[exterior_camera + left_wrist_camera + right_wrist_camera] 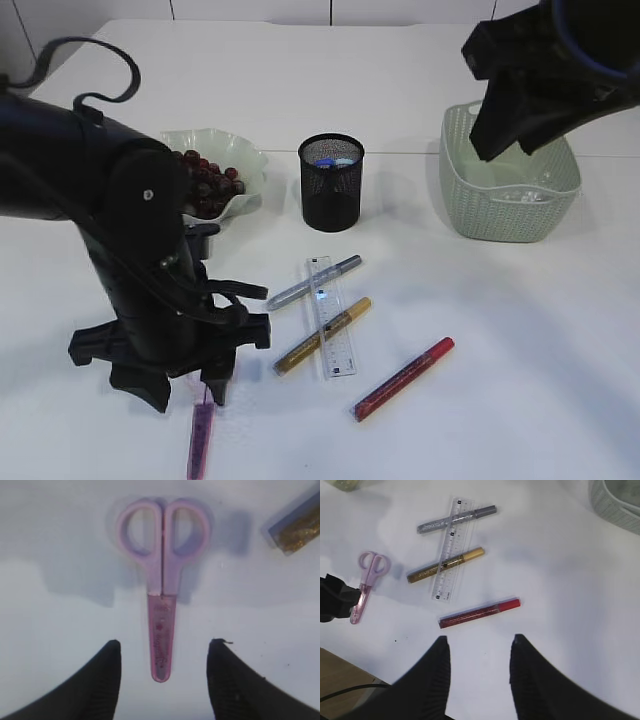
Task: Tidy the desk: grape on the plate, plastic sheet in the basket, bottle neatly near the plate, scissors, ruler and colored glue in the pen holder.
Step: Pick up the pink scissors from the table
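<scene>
- Left wrist view shows whole pink scissors (161, 580); exterior view hides the handles behind the arm, only the sheathed blade (201, 440) shows.
- Scissors lie flat on the white table (520, 380), long axis running straight away from left gripper (164, 680); tip between the spread fingers, handles far end. Nothing pinched.
- Left arm bent steeply down over them.
- Right gripper (479, 675) raised by the green basket (460, 190), fingers apart, empty; red glitter glue (480, 613) just ahead.
</scene>
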Controlling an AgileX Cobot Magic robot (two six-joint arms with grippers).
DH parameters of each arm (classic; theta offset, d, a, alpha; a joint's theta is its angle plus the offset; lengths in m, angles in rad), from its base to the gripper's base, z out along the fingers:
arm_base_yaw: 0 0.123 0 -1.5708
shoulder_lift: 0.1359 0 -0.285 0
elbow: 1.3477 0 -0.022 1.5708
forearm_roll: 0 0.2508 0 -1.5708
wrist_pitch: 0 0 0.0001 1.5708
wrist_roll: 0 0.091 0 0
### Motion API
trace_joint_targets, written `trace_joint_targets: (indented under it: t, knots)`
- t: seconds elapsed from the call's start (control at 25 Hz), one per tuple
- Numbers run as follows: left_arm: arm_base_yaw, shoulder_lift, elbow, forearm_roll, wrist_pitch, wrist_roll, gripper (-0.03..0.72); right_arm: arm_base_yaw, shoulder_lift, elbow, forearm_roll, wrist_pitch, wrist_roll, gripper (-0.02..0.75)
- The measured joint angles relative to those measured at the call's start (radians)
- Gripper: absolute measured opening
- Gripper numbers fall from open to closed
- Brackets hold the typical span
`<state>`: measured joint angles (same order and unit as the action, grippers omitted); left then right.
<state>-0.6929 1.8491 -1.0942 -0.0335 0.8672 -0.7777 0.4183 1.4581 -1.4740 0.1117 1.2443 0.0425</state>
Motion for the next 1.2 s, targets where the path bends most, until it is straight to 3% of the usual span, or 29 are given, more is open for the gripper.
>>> trace_joint_targets:
  t: [1.2]
  knots:
    - [0.032,0.068,0.0,-0.097,-0.013,0.068,0.401,0.0,-0.002,0.0,0.031,0.004,0.0,0.328]
